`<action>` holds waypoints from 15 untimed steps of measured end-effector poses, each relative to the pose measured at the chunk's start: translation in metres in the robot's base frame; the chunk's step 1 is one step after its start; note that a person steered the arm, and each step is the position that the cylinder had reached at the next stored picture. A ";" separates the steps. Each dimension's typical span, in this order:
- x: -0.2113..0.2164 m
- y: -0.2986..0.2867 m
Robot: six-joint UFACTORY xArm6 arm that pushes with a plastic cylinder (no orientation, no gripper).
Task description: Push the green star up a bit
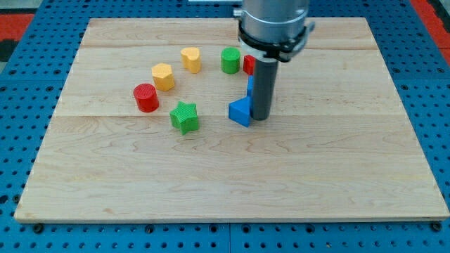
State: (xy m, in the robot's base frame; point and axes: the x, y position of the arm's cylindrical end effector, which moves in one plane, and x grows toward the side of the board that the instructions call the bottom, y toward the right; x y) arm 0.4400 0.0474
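The green star [184,117] lies on the wooden board [232,176], left of centre. My tip [260,117] rests on the board to the star's right, about a hundred pixels away, right next to a blue triangular block [240,112]. A second blue block [249,87] is partly hidden behind the rod. The tip does not touch the star.
A red cylinder [146,97] sits up-left of the star. A yellow hexagonal block [163,76] and a yellow heart-like block [190,60] lie above it. A green cylinder [230,60] and a partly hidden red block [248,65] sit near the rod.
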 end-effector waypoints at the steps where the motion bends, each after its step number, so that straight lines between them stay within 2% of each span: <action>1: 0.039 0.039; 2: 0.076 0.060; 3: 0.083 0.060; 7: 0.083 0.062; 8: 0.087 0.042; 9: 0.089 -0.027; 10: 0.050 -0.085; 11: 0.045 -0.106; 12: 0.035 -0.093; 15: -0.045 -0.092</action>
State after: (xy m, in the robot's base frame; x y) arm 0.3950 -0.0446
